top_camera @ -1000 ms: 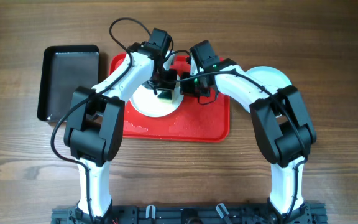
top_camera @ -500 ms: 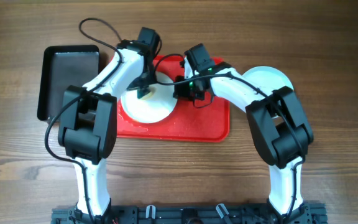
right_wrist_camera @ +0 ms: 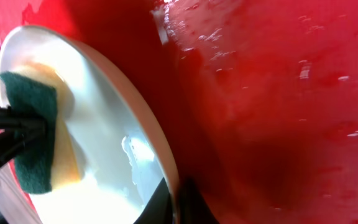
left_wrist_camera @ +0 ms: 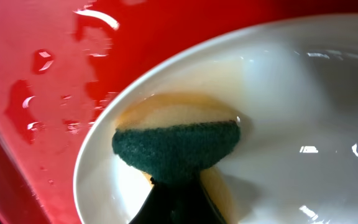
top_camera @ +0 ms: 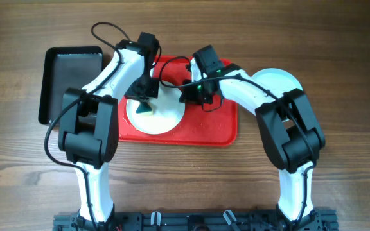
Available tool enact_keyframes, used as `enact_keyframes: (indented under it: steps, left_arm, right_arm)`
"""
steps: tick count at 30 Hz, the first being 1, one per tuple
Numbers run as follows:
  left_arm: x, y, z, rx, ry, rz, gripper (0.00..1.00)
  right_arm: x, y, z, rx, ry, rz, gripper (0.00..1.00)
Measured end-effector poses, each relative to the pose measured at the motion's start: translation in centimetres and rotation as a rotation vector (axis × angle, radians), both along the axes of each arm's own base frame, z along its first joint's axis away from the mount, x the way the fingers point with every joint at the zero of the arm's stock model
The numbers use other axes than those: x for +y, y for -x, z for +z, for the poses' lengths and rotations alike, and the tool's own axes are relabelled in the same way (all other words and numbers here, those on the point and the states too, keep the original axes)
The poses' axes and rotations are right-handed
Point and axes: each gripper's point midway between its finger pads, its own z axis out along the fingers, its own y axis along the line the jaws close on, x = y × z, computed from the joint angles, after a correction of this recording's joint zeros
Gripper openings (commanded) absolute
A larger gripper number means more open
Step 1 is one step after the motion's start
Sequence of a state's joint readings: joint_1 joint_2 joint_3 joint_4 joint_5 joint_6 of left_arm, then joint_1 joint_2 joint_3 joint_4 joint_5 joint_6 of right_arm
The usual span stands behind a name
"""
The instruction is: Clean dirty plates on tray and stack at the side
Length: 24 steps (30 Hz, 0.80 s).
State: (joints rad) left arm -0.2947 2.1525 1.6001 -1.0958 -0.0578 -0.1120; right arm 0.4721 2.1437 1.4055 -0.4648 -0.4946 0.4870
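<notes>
A white plate (top_camera: 161,117) lies on the wet red tray (top_camera: 204,131). My left gripper (top_camera: 144,102) is shut on a green-and-yellow sponge (left_wrist_camera: 178,144) and presses it onto the plate's left part (left_wrist_camera: 303,124). My right gripper (top_camera: 189,93) is shut on the plate's right rim (right_wrist_camera: 160,155), one finger inside and one outside. The sponge (right_wrist_camera: 39,134) also shows in the right wrist view, pinched by the left fingers. A second white plate (top_camera: 281,80) lies on the table at the right, partly under the right arm. The aqua plate is not in view.
A black tray (top_camera: 72,77) stands empty at the left of the red tray. Water drops (left_wrist_camera: 42,59) lie on the red tray beside the plate. Bare wooden table (top_camera: 191,179) lies in front.
The left gripper with the sponge has moved from the plate's right-middle to its left part. The plate has shifted slightly left and nearer. The right gripper has stayed on the rim.
</notes>
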Motion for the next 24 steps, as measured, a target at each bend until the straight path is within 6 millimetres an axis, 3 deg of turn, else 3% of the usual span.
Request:
enact_keyframes:
  steps: [10,14,17,24]
  left_arm:
    - [-0.8,0.8,-0.6,-0.034,0.041,0.038,0.04]
    - [-1.4,2.1,-0.7,-0.005,0.071,0.057,0.04]
    - [-2.9,3.7,-0.8,0.058,0.126,0.015,0.04]
    - [-8.5,8.5,-0.7,0.225,0.338,-0.154,0.04]
  right_arm:
    - [-0.8,-0.3,0.0,-0.008,-0.019,0.02,0.04]
    - [-1.0,-0.4,0.0,-0.013,-0.018,0.021,0.04]
    - [-1.3,-0.7,0.0,-0.023,-0.018,0.023,0.04]
    - [-1.4,-0.9,0.1,-0.033,-0.023,0.027,0.04]
